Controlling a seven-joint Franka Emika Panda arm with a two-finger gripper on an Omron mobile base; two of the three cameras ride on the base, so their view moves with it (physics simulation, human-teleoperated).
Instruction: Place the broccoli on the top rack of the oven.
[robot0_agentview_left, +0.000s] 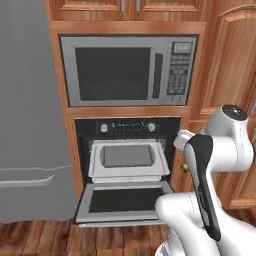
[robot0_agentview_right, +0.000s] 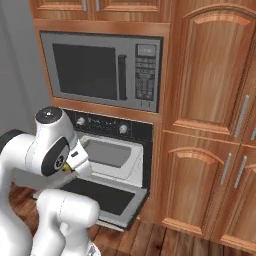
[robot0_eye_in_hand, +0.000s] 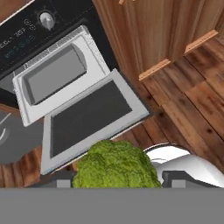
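Oven (robot0_agentview_left: 127, 127) sits in the wood cabinet column under the steel microwave (robot0_agentview_left: 128, 70), black control panel with two silver knobs across its upper part. Oven door (robot0_agentview_left: 125, 200) is dropped flat, dark glass facing up, steel trim around it. Top rack (robot0_agentview_left: 128, 159) is slid out over the door, light grey rim with darker grey centre, nothing on it. From the right base view the same rack (robot0_agentview_right: 111, 154) shows pulled forward out of the cavity, door (robot0_agentview_right: 102, 198) open below it. Gripper (robot0_eye_in_hand: 118, 178) is to the right of the oven opening, up off the floor, well apart from the rack. In the hand view both dark finger tips show at the bottom, one on each side of the broccoli (robot0_eye_in_hand: 115, 166), and the floret fills the gap between them, so the jaws are closed onto the broccoli and carrying it. Hand view looks down past the floret at the rack (robot0_eye_in_hand: 57, 74), the open door (robot0_eye_in_hand: 89, 116) and the wood floor (robot0_eye_in_hand: 192, 92). In the left base view a small bit of green (robot0_agentview_left: 184, 167) shows at the wrist end of the arm, just right of the oven's frame. In the right base view a sliver of green (robot0_agentview_right: 66, 167) shows at the gripper fingers, left of the rack. Grey fridge (robot0_agentview_left: 27, 110) stands left of the oven column; tall wood cabinet doors (robot0_agentview_right: 210, 75) stand to the right.
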